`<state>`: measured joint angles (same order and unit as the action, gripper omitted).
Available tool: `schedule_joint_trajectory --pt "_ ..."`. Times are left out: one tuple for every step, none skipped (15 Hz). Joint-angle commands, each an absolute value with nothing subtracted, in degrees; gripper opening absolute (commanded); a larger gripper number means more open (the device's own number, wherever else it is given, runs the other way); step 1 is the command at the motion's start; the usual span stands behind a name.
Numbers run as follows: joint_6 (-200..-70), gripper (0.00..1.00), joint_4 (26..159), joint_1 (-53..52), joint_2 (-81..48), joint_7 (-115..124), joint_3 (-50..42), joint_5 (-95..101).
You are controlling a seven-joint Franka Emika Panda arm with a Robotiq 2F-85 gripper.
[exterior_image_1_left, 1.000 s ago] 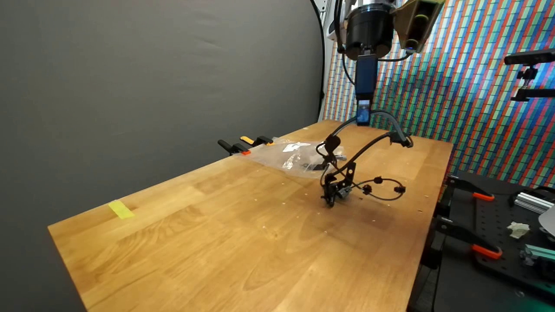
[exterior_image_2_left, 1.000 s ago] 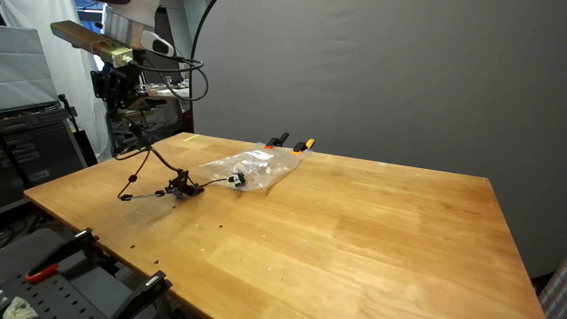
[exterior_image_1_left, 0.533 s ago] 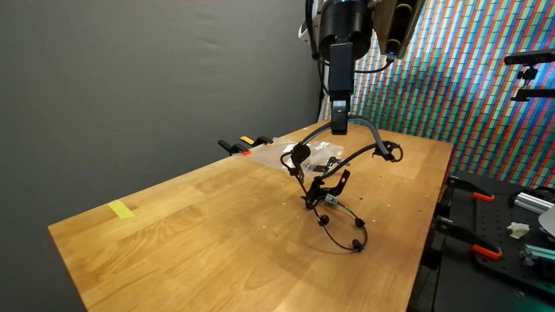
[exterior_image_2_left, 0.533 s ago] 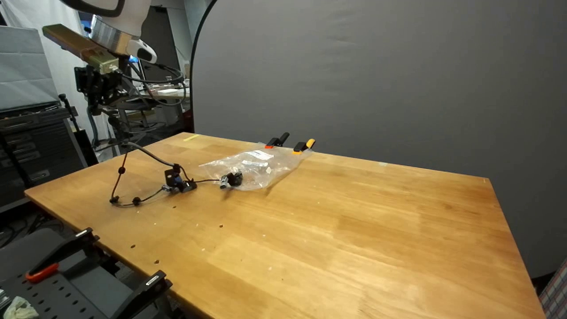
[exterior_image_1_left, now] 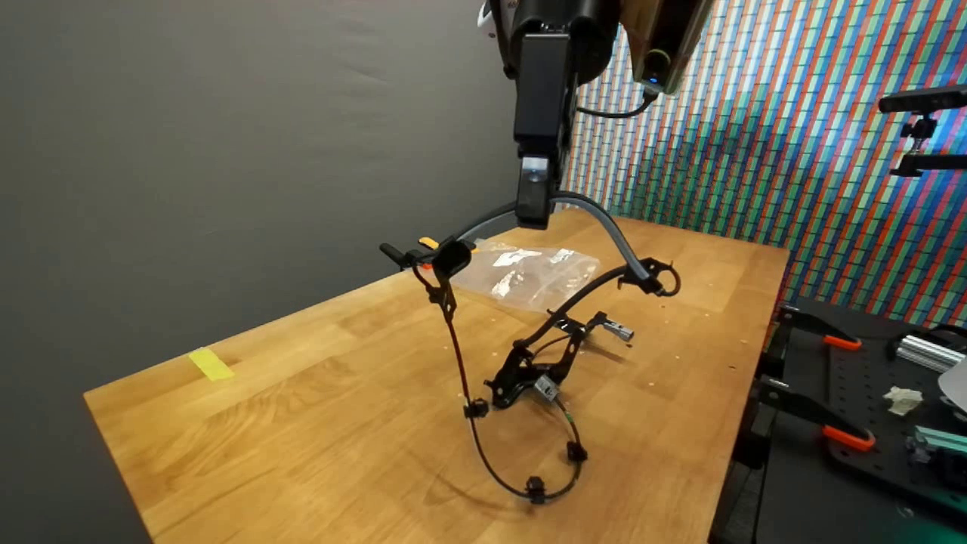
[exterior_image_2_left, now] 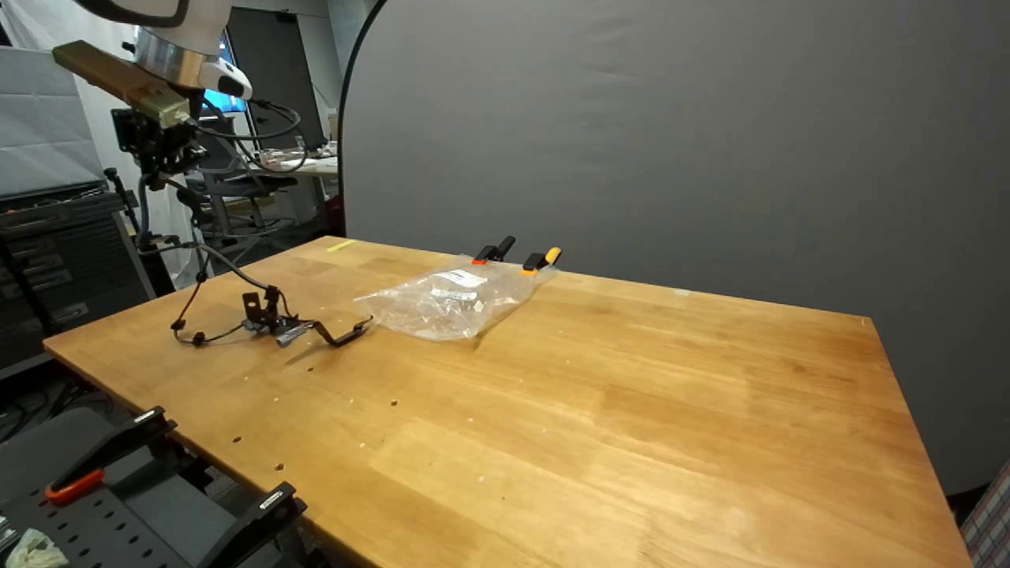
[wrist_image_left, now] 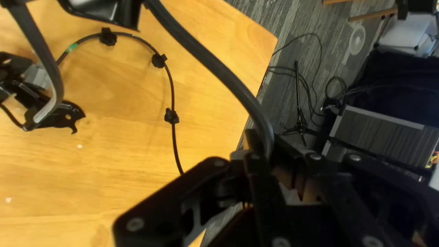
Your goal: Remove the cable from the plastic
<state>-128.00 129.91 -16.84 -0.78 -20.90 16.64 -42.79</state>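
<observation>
A black and grey cable (exterior_image_1_left: 576, 299) with dark brackets (exterior_image_1_left: 514, 380), small black clips (exterior_image_1_left: 535, 487) and grey plugs (exterior_image_1_left: 545, 387) hangs from the claw (exterior_image_1_left: 534, 211) by its upper arch (exterior_image_1_left: 612, 227), a thinner strand (exterior_image_1_left: 458, 355) drooping in a loose loop over the wooden desk (exterior_image_1_left: 302, 423). The clear plastic bag (exterior_image_2_left: 450, 312), crinkled and shiny with white patches (exterior_image_2_left: 462, 277), lies spread on that desk, just beside one bracket; from here I can't tell whether they touch.

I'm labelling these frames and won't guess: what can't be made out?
Gripped stretch of the cable: hidden behind the gripper in an exterior view.
Print, if any, on the plastic bag: too small in both exterior views.
Black bracket: cut off by the wrist view's left edge.
</observation>
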Motion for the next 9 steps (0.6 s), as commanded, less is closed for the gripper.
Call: schedule_joint_trajectory --pt "-132.47 0.03 129.71 -14.52 -2.11 -22.96 14.53 -45.46" --pt "-134.08 0.03 130.14 -13.5 -2.34 -23.26 13.55 -45.96" --pt "-135.4 0.03 130.54 -12.32 -2.52 -23.67 12.46 -46.92" --pt "-135.84 0.03 130.77 -10.98 -2.71 -24.36 11.29 -48.3" --pt "-135.74 0.03 131.27 -9.43 -2.42 -25.31 9.99 -50.15" --pt "-135.1 0.03 131.5 -7.93 -2.78 -26.69 8.74 -52.16" --pt "-133.5 0.03 131.91 -6.19 -2.78 -28.18 7.29 -54.74" --pt "-132.39 0.03 132.44 -4.65 -3.08 -29.7 5.96 -56.87" --pt "-130.9 0.03 133.04 -3.1 -3.48 -31.16 4.61 -58.87"
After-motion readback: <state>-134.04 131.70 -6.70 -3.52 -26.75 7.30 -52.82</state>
